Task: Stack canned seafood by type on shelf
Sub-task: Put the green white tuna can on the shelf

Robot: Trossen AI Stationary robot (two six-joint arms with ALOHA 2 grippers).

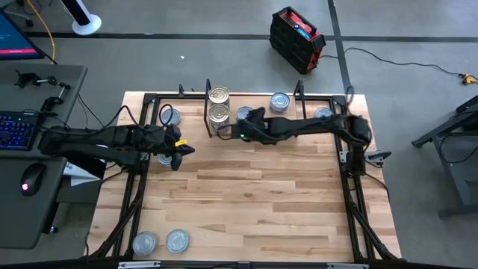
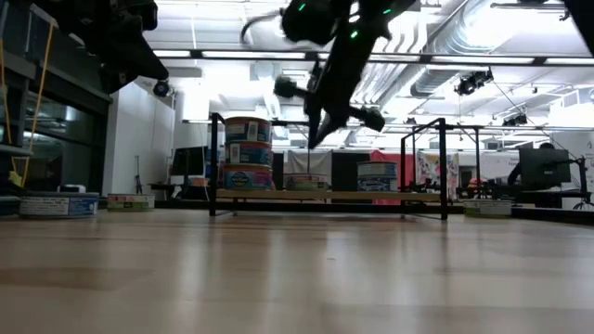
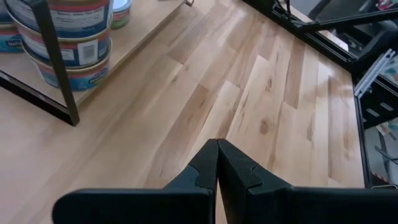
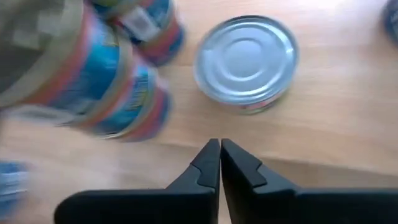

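Gold-lidded tins (image 1: 218, 104) stand stacked at the shelf's (image 1: 261, 104) nine o'clock end, silver tins (image 1: 279, 101) toward three o'clock. Right gripper (image 1: 224, 131) hangs over the shelf beside the stack, fingers pressed together, empty. Left gripper (image 1: 179, 152), also closed and empty, sits over the table (image 1: 254, 202) at eight o'clock of the shelf.

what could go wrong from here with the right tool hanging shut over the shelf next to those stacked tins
1. The right tool, shut and empty, hangs close beside the tall stack of blue-labelled round tins; a sideways swing could topple it.
2. Dropping straight down shut, it would likely hit the light wooden shelf board rather than straddle the single silver-lidded tin.
3. The left tool, also shut, sits near the shelf's thin black wire upright and might snag it.
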